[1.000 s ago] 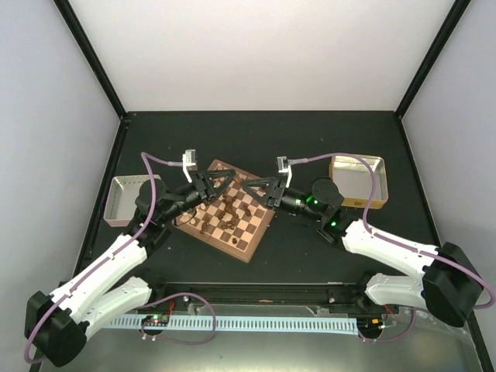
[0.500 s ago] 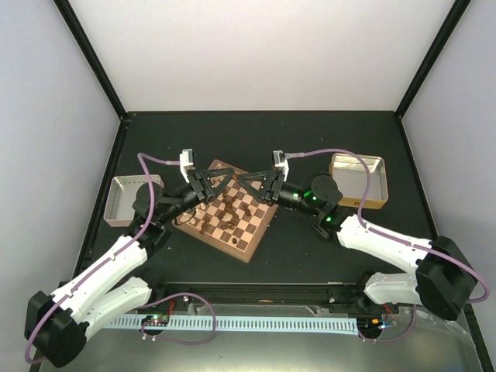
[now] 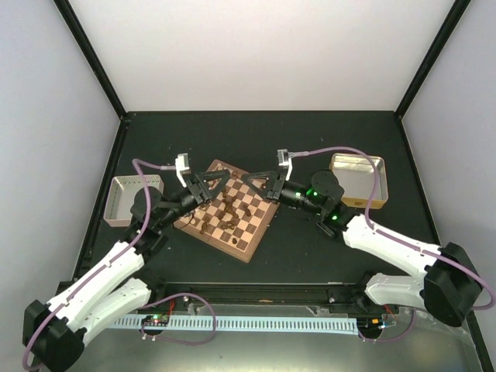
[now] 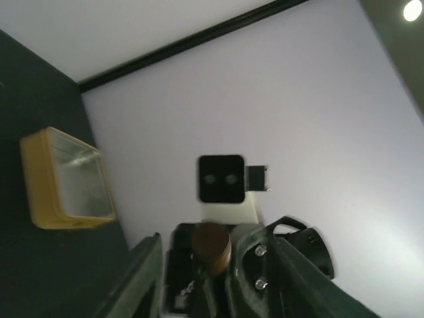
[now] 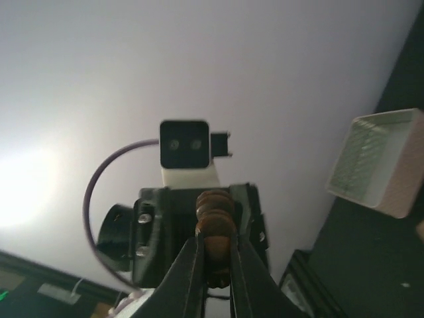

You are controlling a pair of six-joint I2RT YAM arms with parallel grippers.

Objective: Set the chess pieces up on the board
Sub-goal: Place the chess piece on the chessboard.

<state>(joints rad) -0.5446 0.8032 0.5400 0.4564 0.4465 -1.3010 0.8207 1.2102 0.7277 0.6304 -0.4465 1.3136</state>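
Observation:
The board lies slanted on the dark table, with several small dark chess pieces scattered over its middle. Above its far corner the two grippers face each other tip to tip. My right gripper is shut on a dark brown, ribbed chess piece, which lies lengthwise between the fingers. In the left wrist view the same piece shows end-on, round and brown. My left gripper stands open around it, its left finger clear of the piece.
A silvery tray sits left of the board. A gold-rimmed tray sits to its right. Pale walls and black frame posts close in the table. Purple cables loop up from both wrists.
The right gripper has closed onto the dark piece. The left gripper, shut on it before, has opened, and the left arm has drawn back slightly to the left.

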